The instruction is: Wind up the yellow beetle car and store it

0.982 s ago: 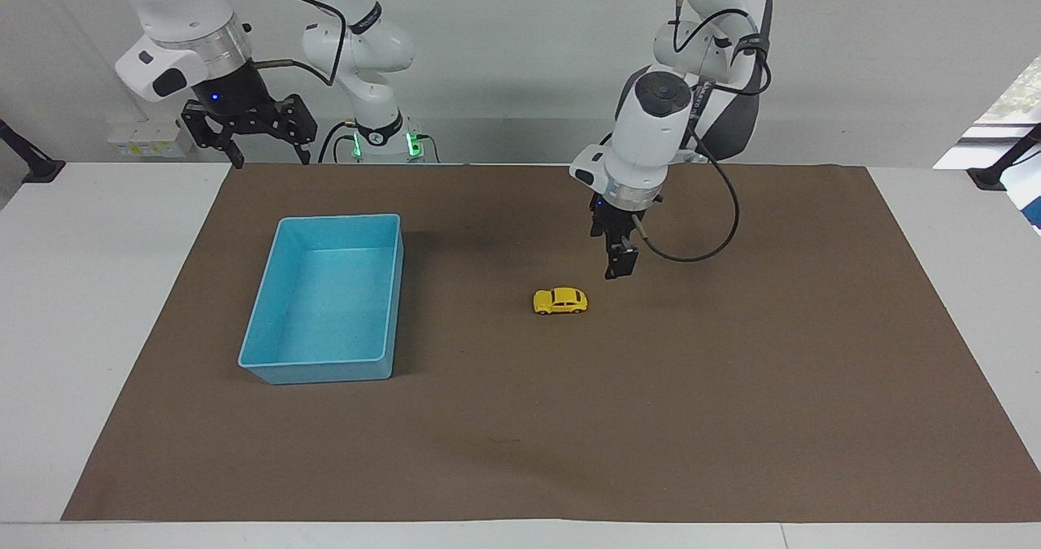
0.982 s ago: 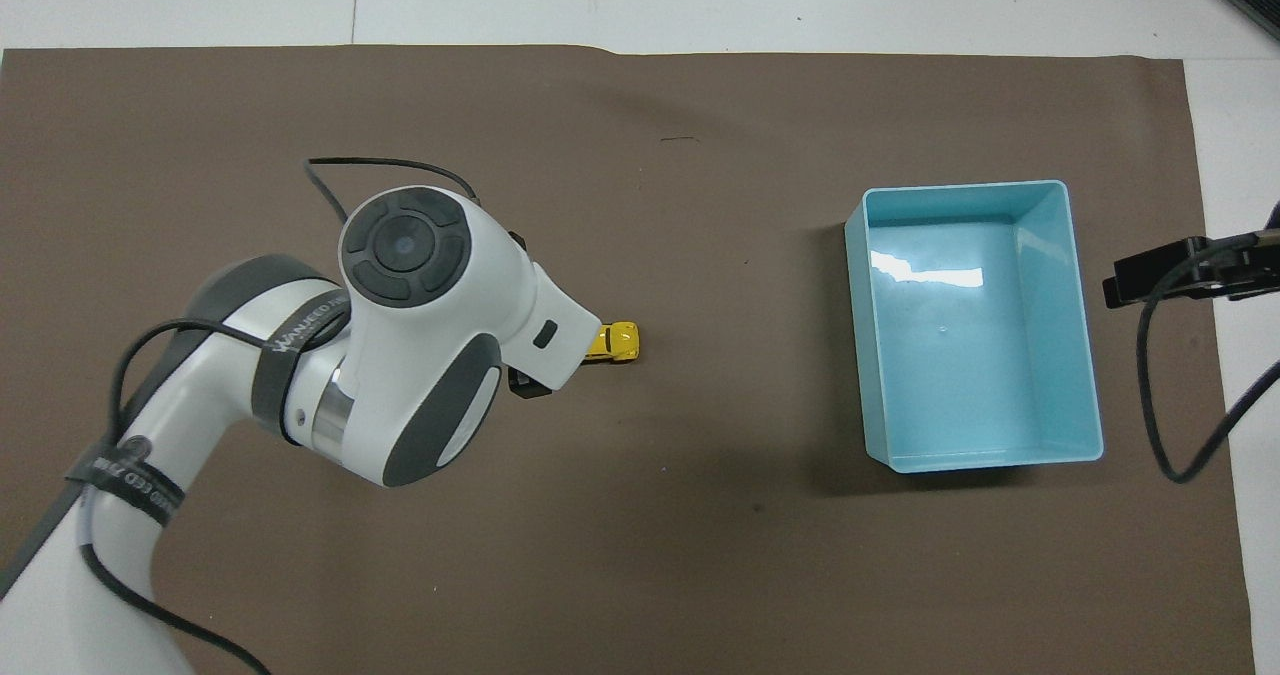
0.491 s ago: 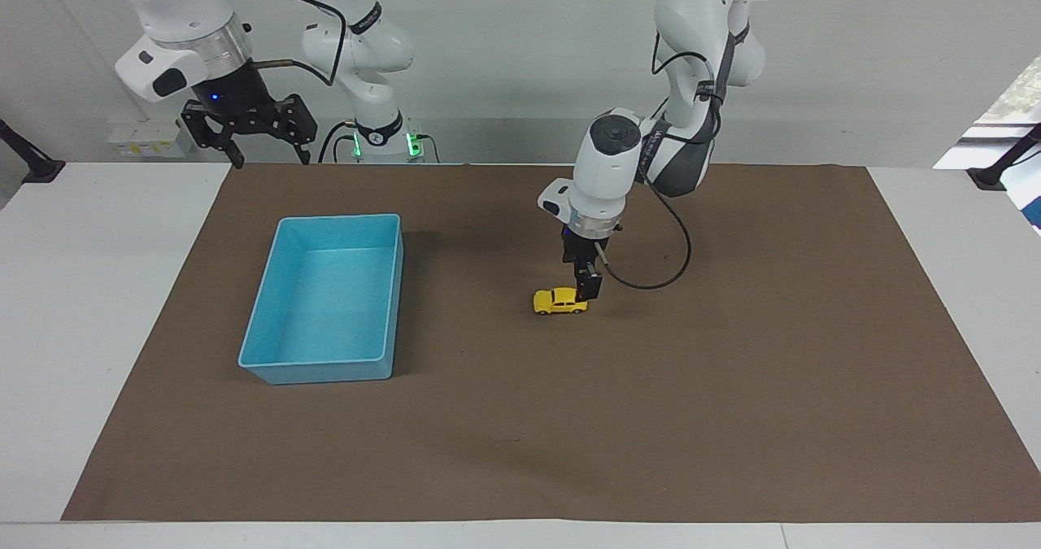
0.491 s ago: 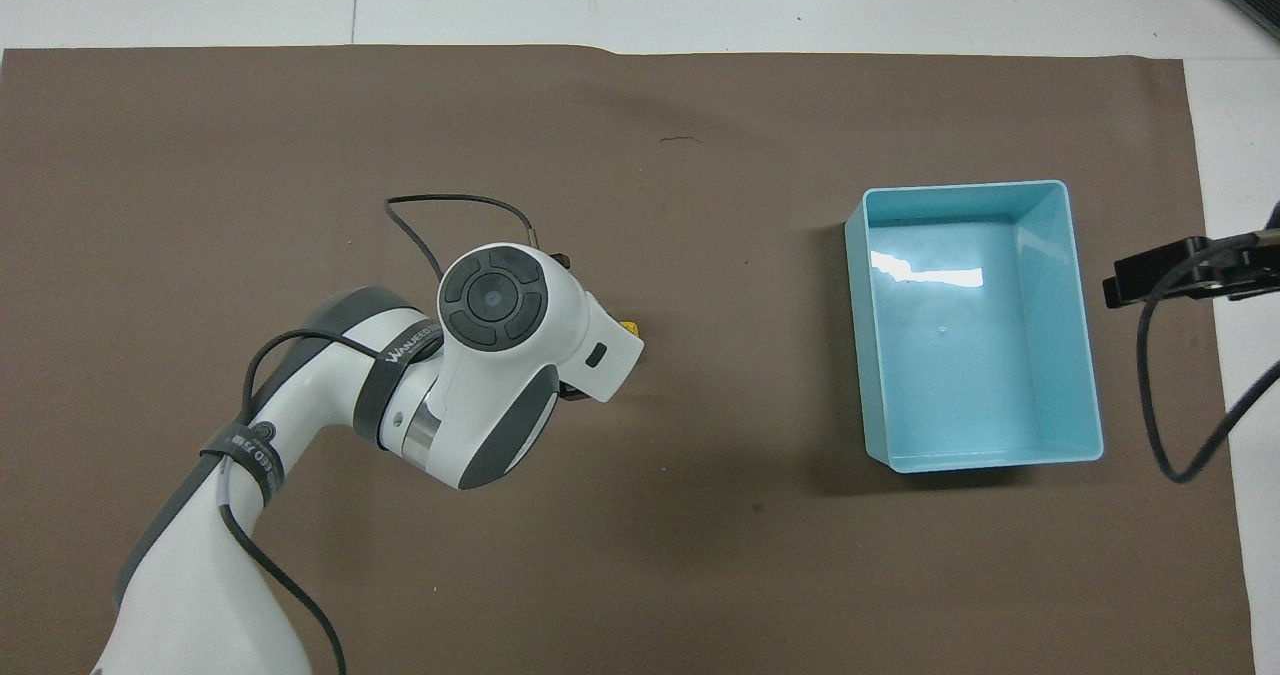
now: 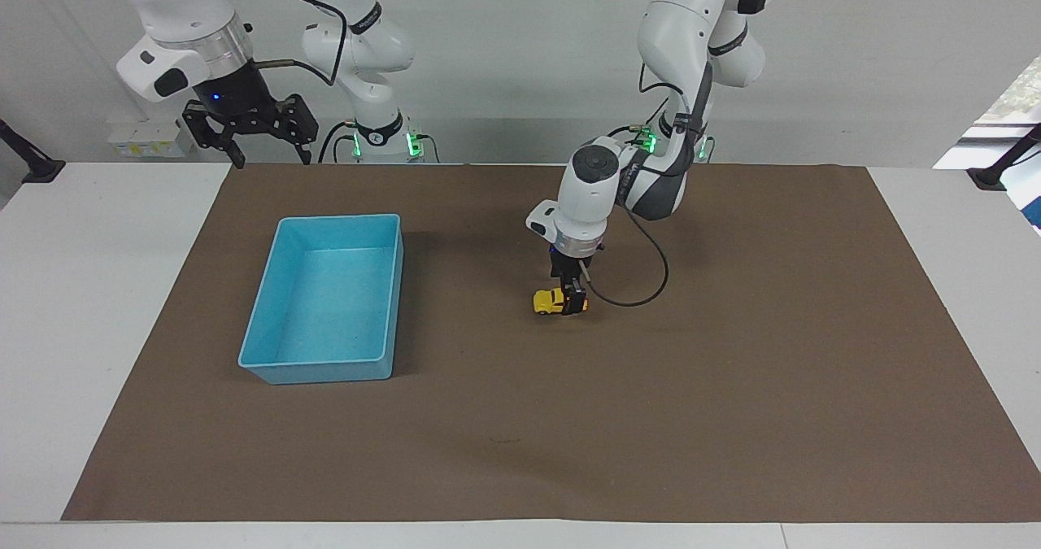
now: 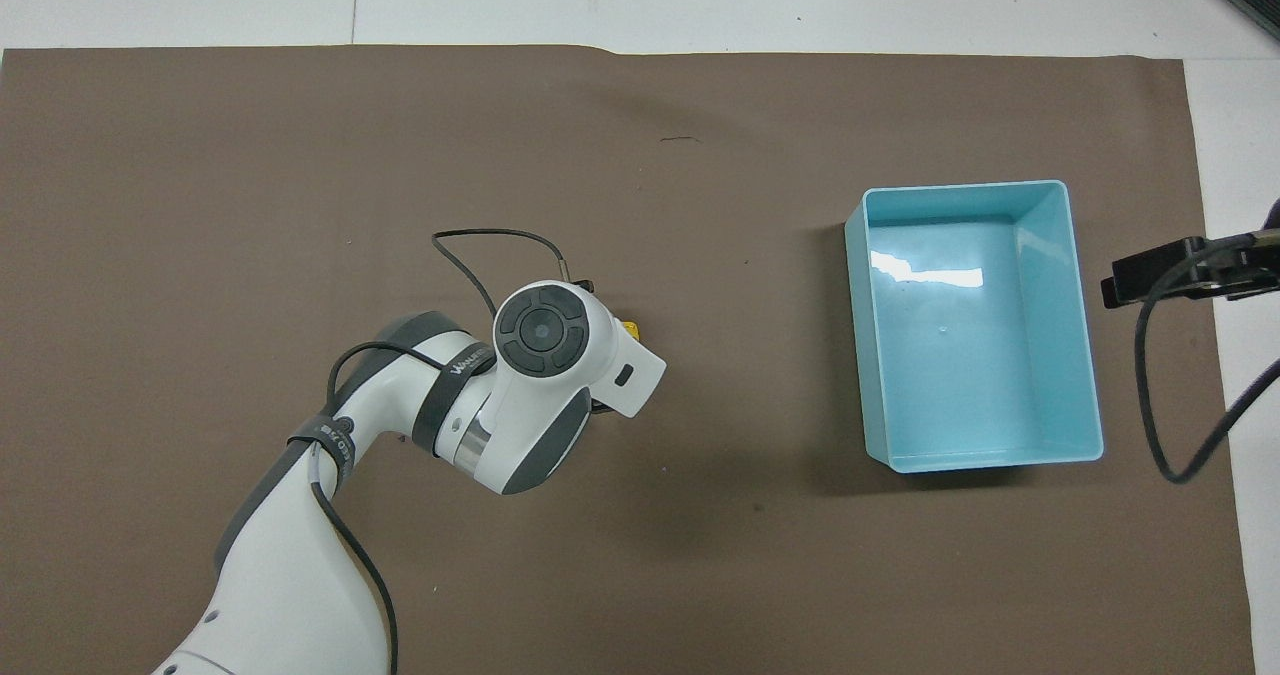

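Note:
The yellow beetle car point(image 5: 548, 302) stands on the brown mat near the table's middle, between the blue bin and the left arm's end. My left gripper point(image 5: 572, 300) is lowered onto the car's rear half, its dark fingers standing open on either side of it, and the car still rests on the mat. In the overhead view the left wrist covers the gripper, so only the car's yellow tip point(image 6: 631, 329) shows. My right gripper point(image 5: 248, 141) waits open in the air over the mat's side edge, by the bin.
An open blue bin point(image 5: 322, 370) with nothing in it sits on the mat toward the right arm's end; its wall point(image 6: 985, 461) also shows from above. The brown mat point(image 5: 732, 419) covers most of the white table. A black cable loops beside the left wrist.
The left arm has swung toward the car and come down, so its gripper went from hanging beside the car to straddling it. The car and the right arm have not moved.

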Robot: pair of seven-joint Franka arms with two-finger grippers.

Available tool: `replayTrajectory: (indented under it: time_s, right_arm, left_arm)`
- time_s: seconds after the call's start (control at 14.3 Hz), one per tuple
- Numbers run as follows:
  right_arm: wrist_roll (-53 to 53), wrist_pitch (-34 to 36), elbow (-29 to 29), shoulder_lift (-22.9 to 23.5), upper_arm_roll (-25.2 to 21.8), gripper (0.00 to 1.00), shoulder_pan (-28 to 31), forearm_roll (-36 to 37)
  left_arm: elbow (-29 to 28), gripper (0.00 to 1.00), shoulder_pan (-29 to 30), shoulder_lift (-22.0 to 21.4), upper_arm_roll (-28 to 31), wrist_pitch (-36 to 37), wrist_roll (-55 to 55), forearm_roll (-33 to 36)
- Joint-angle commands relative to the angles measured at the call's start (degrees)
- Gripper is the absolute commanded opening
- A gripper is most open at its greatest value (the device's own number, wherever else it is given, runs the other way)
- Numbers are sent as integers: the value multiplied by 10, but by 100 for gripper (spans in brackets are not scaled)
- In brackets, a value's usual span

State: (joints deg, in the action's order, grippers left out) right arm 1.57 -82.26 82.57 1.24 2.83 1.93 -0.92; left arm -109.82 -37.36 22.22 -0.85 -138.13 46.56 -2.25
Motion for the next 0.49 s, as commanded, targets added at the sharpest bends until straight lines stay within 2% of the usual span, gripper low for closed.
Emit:
replayTrajectory:
  time_s: [0.0, 0.21, 0.28, 0.35, 0.42]
  right_arm:
    - [-9, 4, -6, 0, 5, 100, 7, -12]
    - [-9, 4, -6, 0, 5, 100, 7, -12]
    - [-9, 4, -6, 0, 5, 100, 7, -11]
    - [-9, 4, -6, 0, 5, 100, 7, -12]
    - [-9, 4, -5, 0, 5, 100, 7, -12]
  left_arm:
    - [-2, 100, -14, -4, 13, -7, -18, 13]
    - [0, 100, -14, -9, 15, 13, -18, 14]
    - [0, 73, -14, -13, 15, 19, -19, 14]
    - [0, 34, -14, -14, 15, 23, -23, 14]
    - [1, 2, -14, -14, 15, 24, -23, 14]
